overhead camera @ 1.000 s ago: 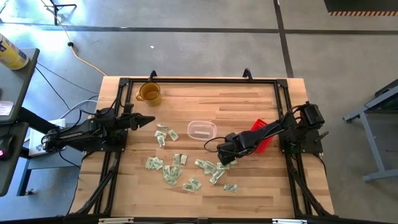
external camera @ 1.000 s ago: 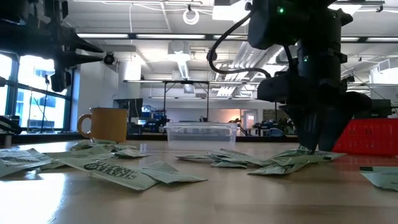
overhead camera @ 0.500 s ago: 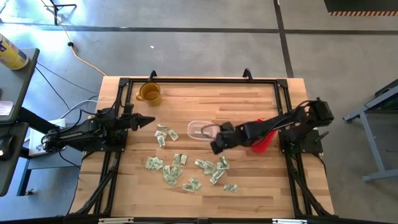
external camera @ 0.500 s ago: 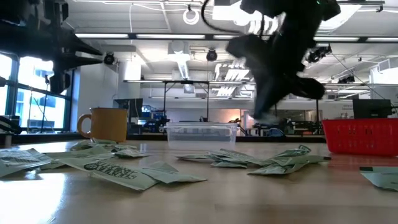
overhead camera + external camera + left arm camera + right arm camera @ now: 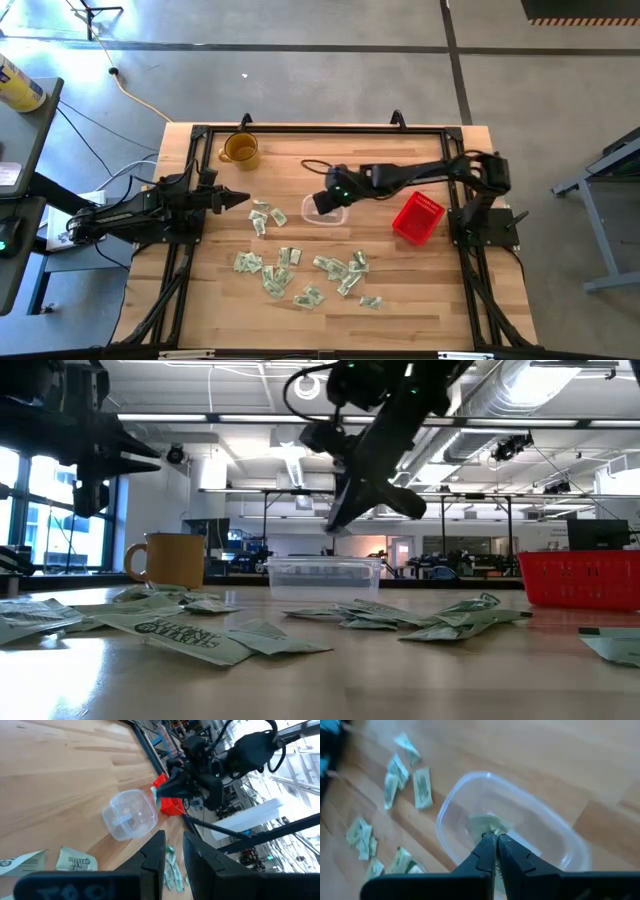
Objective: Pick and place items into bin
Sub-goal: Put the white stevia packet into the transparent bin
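Several pale green and white packets (image 5: 300, 270) lie flat on the wooden table, spread toward its near side. The clear bin (image 5: 327, 210) stands at the table's middle; the low view shows the bin (image 5: 322, 575) behind the packets (image 5: 200, 635). My right gripper (image 5: 322, 202) hovers just above the bin, shut on one packet, with its tips (image 5: 335, 525) clear of the rim. My left gripper (image 5: 243, 197) waits left of the bin above the table, its fingers a narrow gap apart (image 5: 174, 855). My right gripper pinches one pale green packet (image 5: 485, 824) between its two fingertips (image 5: 496, 841), coming from above and slanting down from the table's right. The packet is lifted clear and sits over the inside of the bin (image 5: 465, 800). Which edge of it the fingers have is hidden by the fingers.
A red mesh basket (image 5: 417, 217) stands right of the bin, under the right arm's reach. An amber mug (image 5: 240, 150) sits near the far left corner. Bare wood lies along the far side and right of the basket. A black frame (image 5: 300, 130) borders the table.
My right gripper has risen from the packet pile near the table's near side and swung toward the far left, ending above the clear bin after closing, with a packet in its tips. The left arm has kept still.
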{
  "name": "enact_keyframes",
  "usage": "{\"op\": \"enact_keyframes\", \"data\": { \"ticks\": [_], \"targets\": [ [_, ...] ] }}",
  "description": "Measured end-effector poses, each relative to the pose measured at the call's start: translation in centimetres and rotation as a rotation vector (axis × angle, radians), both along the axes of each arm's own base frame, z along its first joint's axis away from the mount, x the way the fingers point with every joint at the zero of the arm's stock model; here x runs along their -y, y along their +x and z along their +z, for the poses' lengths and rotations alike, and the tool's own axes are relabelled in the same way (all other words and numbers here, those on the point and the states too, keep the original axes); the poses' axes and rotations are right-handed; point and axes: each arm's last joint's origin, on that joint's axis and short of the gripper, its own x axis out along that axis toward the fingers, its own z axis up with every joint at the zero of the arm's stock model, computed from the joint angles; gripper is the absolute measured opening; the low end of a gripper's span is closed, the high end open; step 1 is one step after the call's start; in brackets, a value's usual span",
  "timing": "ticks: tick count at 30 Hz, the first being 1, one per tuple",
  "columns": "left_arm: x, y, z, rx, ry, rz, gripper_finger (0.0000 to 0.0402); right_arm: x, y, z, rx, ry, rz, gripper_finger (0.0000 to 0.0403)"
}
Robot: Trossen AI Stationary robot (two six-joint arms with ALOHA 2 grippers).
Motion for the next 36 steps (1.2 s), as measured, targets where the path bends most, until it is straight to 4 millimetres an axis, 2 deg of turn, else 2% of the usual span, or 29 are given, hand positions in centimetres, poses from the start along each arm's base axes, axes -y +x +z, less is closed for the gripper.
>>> {"op": "enact_keyframes", "data": {
  "ticks": [3, 7, 10, 12, 16, 19, 22, 25, 28, 32, 36],
  "targets": [
    [0.0, 0.0, -0.2, -0.027, 0.01, 0.017, 0.0101, 0.0, 0.7, -0.7, -0.113, 0.022, -0.03, 0.0039],
    [-0.2, -0.1, -0.4, -0.052, 0.018, 0.063, 0.0101, -0.3, 1.1, -1.4, -0.234, 0.013, -0.032, 0.0103],
    [-0.2, -0.2, -0.5, -0.063, 0.031, 0.087, 0.0101, -0.8, 1.3, -0.1, -0.225, -0.063, -0.033, 0.0159],
    [-0.2, -0.2, -0.6, -0.079, 0.082, 0.078, 0.0101, -1.5, 1.2, 1.1, -0.244, -0.175, -0.016, 0.0196],
    [-0.2, -0.1, -0.2, -0.114, 0.184, 0.019, 0.0101, -2.8, -0.4, 4.9, -0.337, -0.39, 0.055, 0.0244],
    [-0.1, 0.1, 0.8, -0.188, 0.271, -0.041, 0.0101, -3.3, -2.4, 5.8, -0.461, -0.407, 0.187, 0.0254],
    [-0.3, 0.9, 1.5, -0.342, 0.382, -0.108, 0.0101, -3.9, -4.5, 6.0, -0.529, -0.393, 0.294, 0.0256],
    [-0.6, 2.6, 1.9, -0.467, 0.458, -0.179, 0.0101, -4.5, -6.7, 6.2, -0.54, -0.367, 0.336, 0.0256],
    [-1.1, 4.8, 1.9, -0.608, 0.512, -0.262, 0.0101, -4.8, -8.3, 5.4, -0.547, -0.342, 0.315, 0.0256],
    [-1.8, 7.9, 2.0, -0.846, 0.607, -0.402, 0.0102, -5.2, -9.4, 4.8, -0.506, -0.3, 0.32, 0.0256],
    [-2.7, 10.9, 2.3, -1.132, 0.689, -0.559, 0.0102, -5.9, -9.3, 3.9, -0.501, -0.305, 0.351, 0.0256]
  ]
}}
